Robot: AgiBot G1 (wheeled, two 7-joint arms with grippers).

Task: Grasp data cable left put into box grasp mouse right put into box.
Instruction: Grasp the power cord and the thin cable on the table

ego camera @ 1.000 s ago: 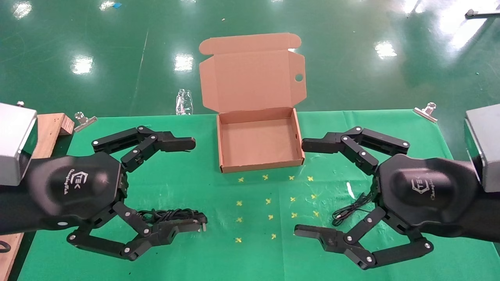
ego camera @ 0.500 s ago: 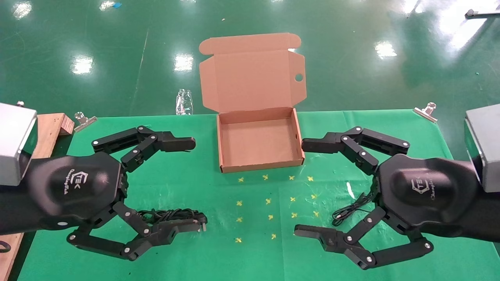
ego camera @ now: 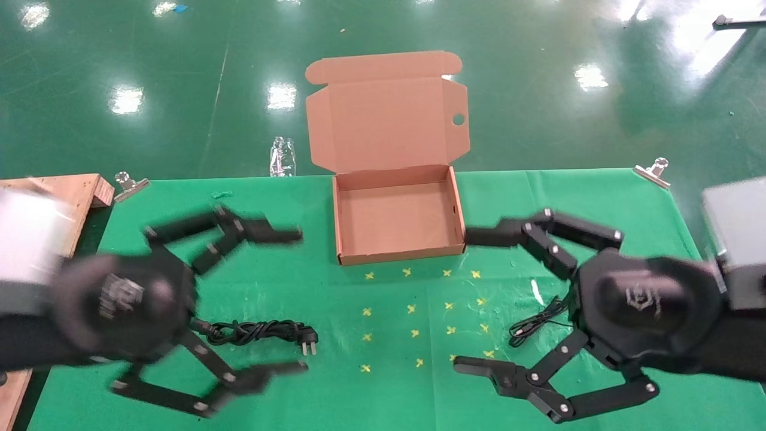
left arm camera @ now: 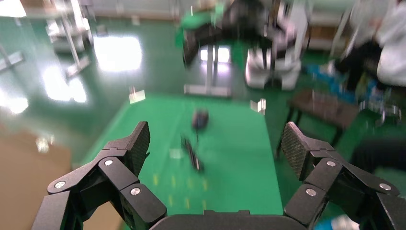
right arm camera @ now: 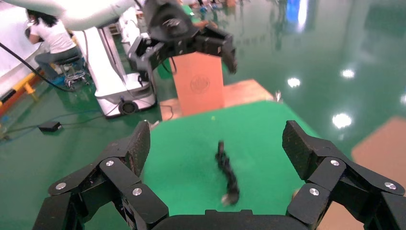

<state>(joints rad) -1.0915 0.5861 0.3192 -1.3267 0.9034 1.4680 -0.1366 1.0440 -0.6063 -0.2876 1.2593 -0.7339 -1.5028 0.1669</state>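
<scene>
We find the data cable lying flat on the green table cloth, on the robot's left half, its bundle stretched side to side with the two-pronged plug end pointing toward the middle of the table. The left gripper hangs over that side with its jaws spread wide and nothing in them; in the head view the bundle sits between the two fingers, close to the nearer one and stretching from the palm out to the tips. We judge that the cable's long axis runs roughly along the fingers instead of across them, so the coming move seems to turn on lowering and perhaps turning the wrist so the pads close across the bundle. The left arm is plainly the nearer one. The box stands open at the far middle of the table, bottom bare, lid flap raised behind it, well apart from the cable. The right gripper is likewise spread wide and empty over the right half; only a thin black cord shows beside its palm. The mouse itself we can make out only in the left wrist view, far off and blurred.
</scene>
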